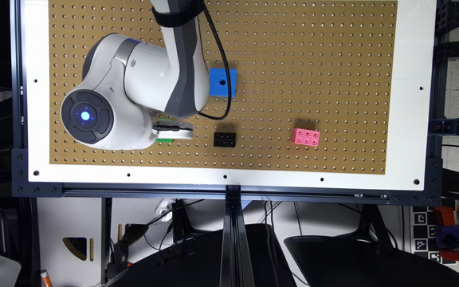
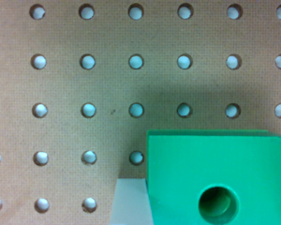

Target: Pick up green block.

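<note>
From where I sit: claw point(image 1: 172, 132) low at exterior view's left of brown pegboard surface point(image 1: 293, 48), bright green plastic cube with round hole point(image 2: 218, 178) right under it, one pale finger point(image 2: 129, 201) touching cube's side. Other finger barely in shot, but claw's been told to close. I'd squeeze slow, lift straight. Black studded brick point(image 1: 224, 139) near, blue cube point(image 1: 222, 82) further along.

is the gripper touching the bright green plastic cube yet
Cannot tell. In the wrist view a pale finger sits right against the bright green plastic cube with no visible gap, but blur hides whether they actually meet.
</note>
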You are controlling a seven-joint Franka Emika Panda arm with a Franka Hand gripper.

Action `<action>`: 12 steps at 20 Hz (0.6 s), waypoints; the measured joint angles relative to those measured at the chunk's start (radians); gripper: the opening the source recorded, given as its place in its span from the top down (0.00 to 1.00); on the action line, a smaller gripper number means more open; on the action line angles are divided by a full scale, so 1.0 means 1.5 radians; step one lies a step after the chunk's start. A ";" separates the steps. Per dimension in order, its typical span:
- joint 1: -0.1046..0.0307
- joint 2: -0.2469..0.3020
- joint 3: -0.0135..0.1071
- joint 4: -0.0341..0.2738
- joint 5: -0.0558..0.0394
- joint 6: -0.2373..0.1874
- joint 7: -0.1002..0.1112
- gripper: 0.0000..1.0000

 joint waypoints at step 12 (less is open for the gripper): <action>0.000 -0.045 0.000 0.000 0.0000 -0.053 0.000 1.00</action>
